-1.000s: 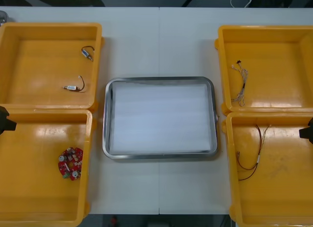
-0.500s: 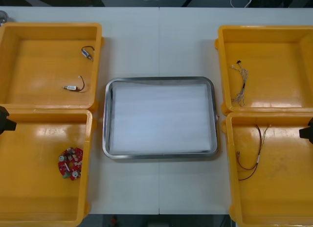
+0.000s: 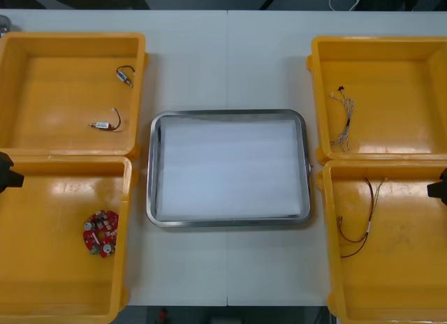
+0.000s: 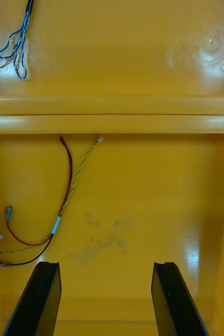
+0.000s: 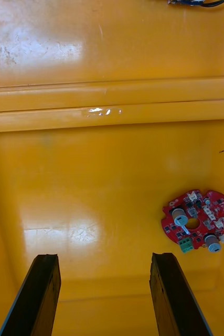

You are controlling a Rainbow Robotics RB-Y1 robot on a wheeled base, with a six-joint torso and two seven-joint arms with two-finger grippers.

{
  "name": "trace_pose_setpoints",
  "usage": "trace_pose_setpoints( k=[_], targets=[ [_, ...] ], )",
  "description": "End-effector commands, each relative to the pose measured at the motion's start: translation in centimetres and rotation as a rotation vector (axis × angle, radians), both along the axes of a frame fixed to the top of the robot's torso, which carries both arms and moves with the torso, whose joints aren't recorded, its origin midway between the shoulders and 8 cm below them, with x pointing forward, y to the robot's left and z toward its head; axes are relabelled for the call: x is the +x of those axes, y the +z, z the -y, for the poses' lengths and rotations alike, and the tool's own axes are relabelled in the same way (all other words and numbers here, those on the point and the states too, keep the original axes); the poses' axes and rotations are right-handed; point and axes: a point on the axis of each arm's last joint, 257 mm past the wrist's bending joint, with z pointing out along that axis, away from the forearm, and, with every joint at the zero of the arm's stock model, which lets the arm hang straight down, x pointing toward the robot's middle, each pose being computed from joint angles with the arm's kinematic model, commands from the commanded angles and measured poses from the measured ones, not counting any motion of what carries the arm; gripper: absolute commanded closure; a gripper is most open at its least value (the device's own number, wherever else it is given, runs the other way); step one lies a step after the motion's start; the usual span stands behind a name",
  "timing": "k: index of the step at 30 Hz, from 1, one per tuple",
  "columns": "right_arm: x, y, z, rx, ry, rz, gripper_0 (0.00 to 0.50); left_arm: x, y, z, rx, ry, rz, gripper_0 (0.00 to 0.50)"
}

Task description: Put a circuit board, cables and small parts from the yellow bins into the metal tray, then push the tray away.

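A round red circuit board (image 3: 101, 233) (image 5: 198, 220) lies in the near left yellow bin (image 3: 42, 198), just beyond my left gripper's (image 5: 105, 258) open fingers and off to one side. Two small metal parts (image 3: 124, 75) (image 3: 105, 125) lie in the far left bin (image 3: 42, 93). The red and yellow cable (image 3: 363, 212) (image 4: 64, 205) lies in the near right bin (image 3: 405, 268), ahead of my open right gripper (image 4: 105, 268). A twisted blue and white cable (image 3: 344, 121) (image 4: 14, 47) rests in the far right bin (image 3: 398, 79). The metal tray (image 3: 228, 114), white inside, holds nothing.
The left gripper (image 3: 5, 174) and right gripper (image 3: 438, 188) hang at the table's outer sides over the near bins. Bin walls (image 4: 112, 113) (image 5: 112, 102) separate near and far bins. Bare table surrounds the tray.
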Motion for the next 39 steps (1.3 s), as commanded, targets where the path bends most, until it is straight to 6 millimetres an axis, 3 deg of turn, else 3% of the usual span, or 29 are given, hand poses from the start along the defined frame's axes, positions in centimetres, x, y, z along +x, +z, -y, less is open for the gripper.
trace_pose_setpoints(
  k=[1, 9, 15, 20, 26, 33, 39],
  targets=[
    [-0.5, 0.4, 1.4, -0.013, -0.039, 0.0, 0.0, -1.1, -0.6, -0.2, 0.072, -0.115, -0.04, 0.0],
    [-0.6, 0.6, 1.1, -0.012, -0.035, 0.009, 0.0, -1.7, -1.6, 0.6, 0.081, -0.173, -0.078, 0.0],
    [-1.3, 0.2, 0.8, -0.017, -0.056, 0.01, 0.0, -3.6, -3.1, -0.4, 0.125, -0.255, -0.136, 0.0],
    [-1.7, -0.5, 0.6, 0.01, -0.106, 0.015, 0.0, -3.8, -4.0, -0.6, 0.146, -0.31, -0.126, 0.0],
    [-1.9, -1.8, -1.6, 0.143, -0.205, 0.0, 0.0, -2.8, -5.5, 1.0, 0.109, -0.349, -0.056, 0.0],
    [-3.6, -5.4, -4.7, 0.253, -0.302, -0.086, 0.0, -2.4, -7.4, 3.1, 0.079, -0.41, -0.004, 0.0],
    [-4.8, -7.3, -5.7, 0.27, -0.353, -0.147, 0.0, -2.3, -8.7, 5.0, 0.061, -0.459, 0.021, 0.0]
  ],
)
